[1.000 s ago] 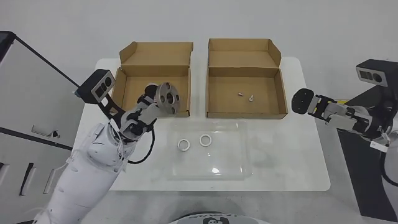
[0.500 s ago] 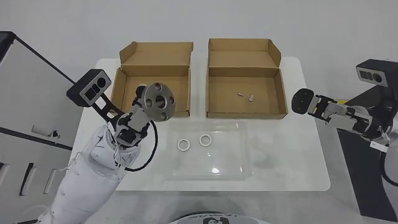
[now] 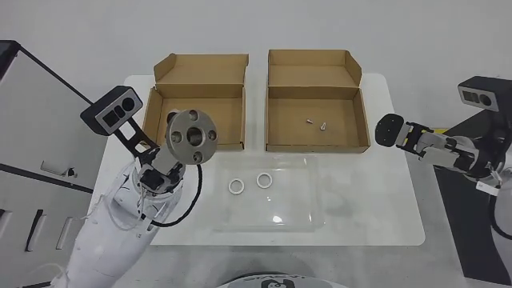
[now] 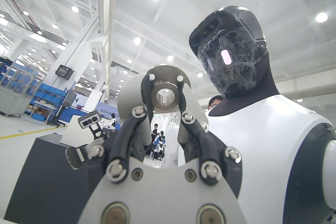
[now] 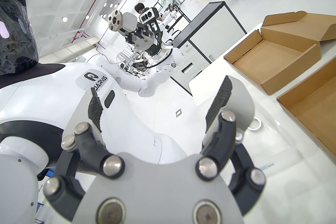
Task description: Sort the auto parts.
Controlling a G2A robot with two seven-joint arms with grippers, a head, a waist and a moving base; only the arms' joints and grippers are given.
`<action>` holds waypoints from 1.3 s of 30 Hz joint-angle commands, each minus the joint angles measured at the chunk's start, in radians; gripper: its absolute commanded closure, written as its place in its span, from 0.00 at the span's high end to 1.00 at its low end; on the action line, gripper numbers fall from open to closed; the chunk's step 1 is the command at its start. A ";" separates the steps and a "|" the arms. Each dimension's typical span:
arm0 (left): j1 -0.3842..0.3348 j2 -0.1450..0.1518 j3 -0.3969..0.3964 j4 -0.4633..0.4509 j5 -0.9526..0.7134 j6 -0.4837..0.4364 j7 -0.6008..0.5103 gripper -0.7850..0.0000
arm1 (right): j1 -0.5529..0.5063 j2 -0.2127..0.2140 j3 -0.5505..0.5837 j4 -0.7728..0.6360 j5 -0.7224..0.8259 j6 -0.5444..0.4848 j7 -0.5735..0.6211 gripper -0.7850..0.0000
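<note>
My left gripper (image 4: 164,96) is shut on a round metal flange (image 3: 193,136) with a centre bore and several bolt holes, held up high with its face toward the top camera, over the table's left near the left cardboard box (image 3: 232,106). The same flange (image 4: 164,89) sits between the fingers in the left wrist view, and the flange (image 5: 115,20) shows far off in the right wrist view. Two white rings (image 3: 237,186) (image 3: 264,180) lie in a clear plastic tray (image 3: 304,208). My right gripper (image 5: 160,101) stands open and empty off the table's right edge (image 3: 387,130).
The right cardboard box (image 3: 352,124) holds two small bolts (image 3: 318,122). Both boxes stand open at the back of the white table (image 3: 384,208). A white cabinet (image 3: 32,128) stands left of the table.
My left arm has drawn the flange back from over the left box toward the table's front left and turned its face upward. The right arm has stayed still.
</note>
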 commanded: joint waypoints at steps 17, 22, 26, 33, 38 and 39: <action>0.005 -0.019 0.032 -0.058 -0.145 0.000 -0.069 0.00 | 0.000 0.000 0.000 0.000 0.000 0.000 0.000 1.00; 0.015 -0.039 0.031 -0.066 -0.300 0.000 -0.152 0.00 | 0.000 0.000 0.000 0.000 0.000 0.000 0.000 1.00; 0.028 -0.063 0.017 -0.054 -0.426 0.000 -0.224 0.00 | 0.000 0.000 0.000 0.000 0.000 0.000 0.000 1.00; 0.056 -0.112 -0.019 -0.020 -0.570 0.000 -0.378 0.00 | 0.000 0.000 0.000 0.000 0.000 0.000 0.000 1.00; 0.071 -0.144 -0.048 0.012 -0.609 0.000 -0.471 0.00 | 0.000 0.000 0.000 0.000 0.000 0.000 0.000 1.00; 0.073 -0.150 -0.054 0.019 -0.607 0.000 -0.486 0.00 | 0.000 0.000 0.000 0.000 0.000 0.000 0.000 1.00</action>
